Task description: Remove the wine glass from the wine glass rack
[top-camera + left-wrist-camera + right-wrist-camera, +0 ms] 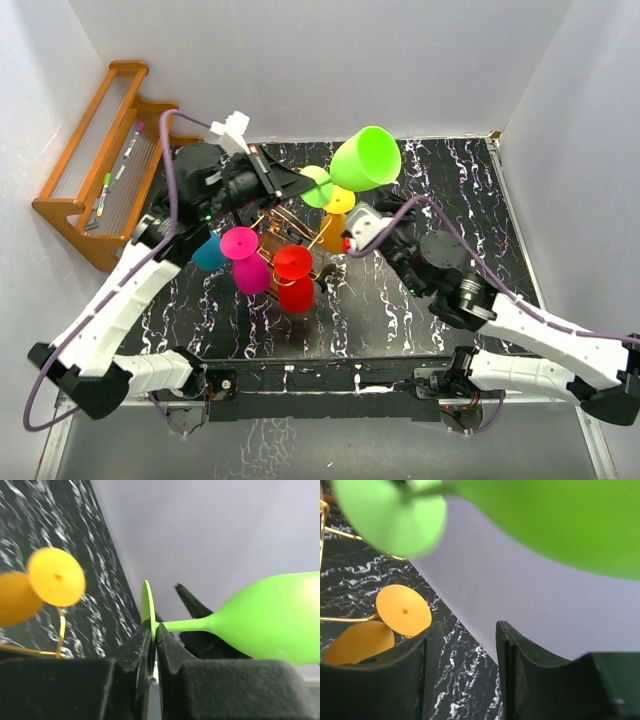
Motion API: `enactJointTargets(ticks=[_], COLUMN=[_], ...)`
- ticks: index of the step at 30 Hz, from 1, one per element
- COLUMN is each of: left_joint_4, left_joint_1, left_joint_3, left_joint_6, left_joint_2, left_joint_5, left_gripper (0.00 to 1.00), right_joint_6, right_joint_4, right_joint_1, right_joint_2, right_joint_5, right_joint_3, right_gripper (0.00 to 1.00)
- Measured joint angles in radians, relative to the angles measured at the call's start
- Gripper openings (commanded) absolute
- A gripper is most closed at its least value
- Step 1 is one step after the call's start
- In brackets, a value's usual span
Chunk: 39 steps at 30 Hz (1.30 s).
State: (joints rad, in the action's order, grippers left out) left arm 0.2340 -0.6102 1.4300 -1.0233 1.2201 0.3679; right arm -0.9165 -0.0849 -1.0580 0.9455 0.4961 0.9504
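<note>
Green is the colour of the glass (365, 158) held by the left claw (153, 630). Its flat round foot (146, 600) is pinched tight between the two fingers. The glass is held in the air, tipped on its side, apart from the rack (283, 222) and over its far right side. The right claw (467, 630) is held open with nothing in it, just on the near side of the green glass. A yellow glass (404, 610), a pink one (240, 243), a red one (293, 263) and a blue one (208, 253) are hung on the gold wire rack, in the middle of the black mat (450, 170).
</note>
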Motion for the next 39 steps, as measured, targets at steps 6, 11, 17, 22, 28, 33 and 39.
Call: enactJointTargets(ticks=[6, 11, 17, 22, 28, 33, 39], left_joint_4=[0.146, 0.197, 0.252, 0.286, 0.319, 0.319, 0.291], left_joint_1=[0.001, 0.001, 0.002, 0.002, 0.002, 0.002, 0.002], left_joint_3=[0.101, 0.128, 0.103, 0.046, 0.025, 0.023, 0.022], left_joint_6=[0.168, 0.298, 0.419, 0.468, 0.489, 0.492, 0.491], left_joint_2=[-0.143, -0.261, -0.311, -0.313, -0.323, -0.369, -0.399], left_joint_5=[-0.312, -0.522, -0.670, -0.703, -0.705, -0.698, -0.652], left_gripper=[0.00, 0.00, 0.00, 0.00, 0.00, 0.00, 0.00], right_joint_6=[0.240, 0.465, 0.709, 0.886, 1.032, 1.080, 1.095], right_joint_4=[0.100, 0.228, 0.507, 0.689, 0.755, 0.769, 0.769], right_joint_1=[0.000, 0.002, 0.053, 0.233, 0.343, 0.381, 0.393], right_joint_2=[-0.167, -0.157, 0.124, 0.303, 0.360, 0.382, 0.422], right_joint_5=[0.065, 0.204, 0.186, -0.095, -0.422, -0.650, -0.872], right_joint_3=[-0.001, 0.074, 0.450, 0.777, 0.956, 0.988, 0.983], right_gripper=[0.51, 0.37, 0.23, 0.53, 0.64, 0.65, 0.65])
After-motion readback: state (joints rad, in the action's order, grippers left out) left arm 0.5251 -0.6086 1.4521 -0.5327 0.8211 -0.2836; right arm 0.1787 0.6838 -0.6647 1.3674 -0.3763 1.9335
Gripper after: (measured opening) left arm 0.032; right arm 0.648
